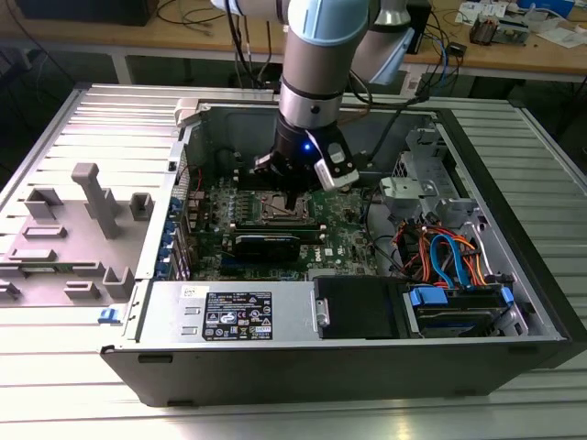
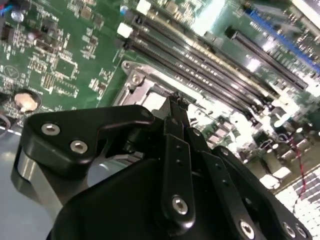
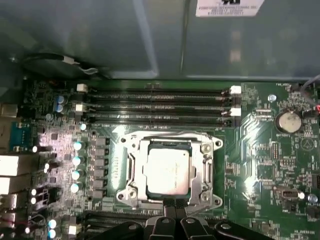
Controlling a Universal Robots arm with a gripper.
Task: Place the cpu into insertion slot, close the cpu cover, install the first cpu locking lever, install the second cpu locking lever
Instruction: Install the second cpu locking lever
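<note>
Gripper (image 3: 175, 206): we saw its black fingers (image 2: 176, 117) pressed together, pinching nothing, tips down at the edge of the socket frame.
Cpu (image 3: 167, 170): it lay flat inside the insertion slot (image 3: 131, 192), just beside the fingertips.
Cpu cover (image 3: 202, 167): we saw it lying closed around the chip.
Exterior view: the gripper (image 1: 292, 200) stood over the green motherboard (image 1: 344, 240) in the open computer case (image 1: 367, 362).

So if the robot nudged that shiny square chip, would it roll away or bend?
Probably neither. The cpu looks flat and square, so it has nothing to roll on. Its metal top looks stiff, so bending seems unlikely. It sits inside the silvery frame of the insertion slot, which would likely stop it sliding, though the smooth top may be slippery.
</note>
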